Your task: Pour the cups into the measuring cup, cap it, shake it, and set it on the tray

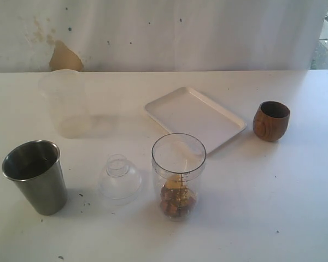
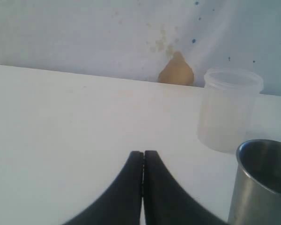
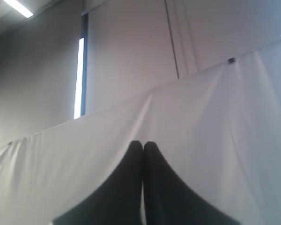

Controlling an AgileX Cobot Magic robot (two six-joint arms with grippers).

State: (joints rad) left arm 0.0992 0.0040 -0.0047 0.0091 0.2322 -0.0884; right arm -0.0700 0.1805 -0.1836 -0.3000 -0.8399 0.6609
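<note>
On the far left of the counter I see the steel cup standing up near the front. Behind it stands the frosted plastic cup, well apart from it and near the back wall. To the right of the steel cup sits a clear round cap, just beside the measuring cup. The measuring cup stands up in the middle near the front, its top uncovered, with some brown bits at the bottom. Just behind it and a little to the right lies the white tray, flat on the counter. The wooden cup stands to the right of the tray, close to it but not touching.

My left tool is clenched, its two black fingers pressed together with nothing between them. It sits low over the counter, and past it I see the plastic cup and the steel cup. My right tool is clenched too and holds nothing. It points up at a white sheet and a grey wall.
</note>
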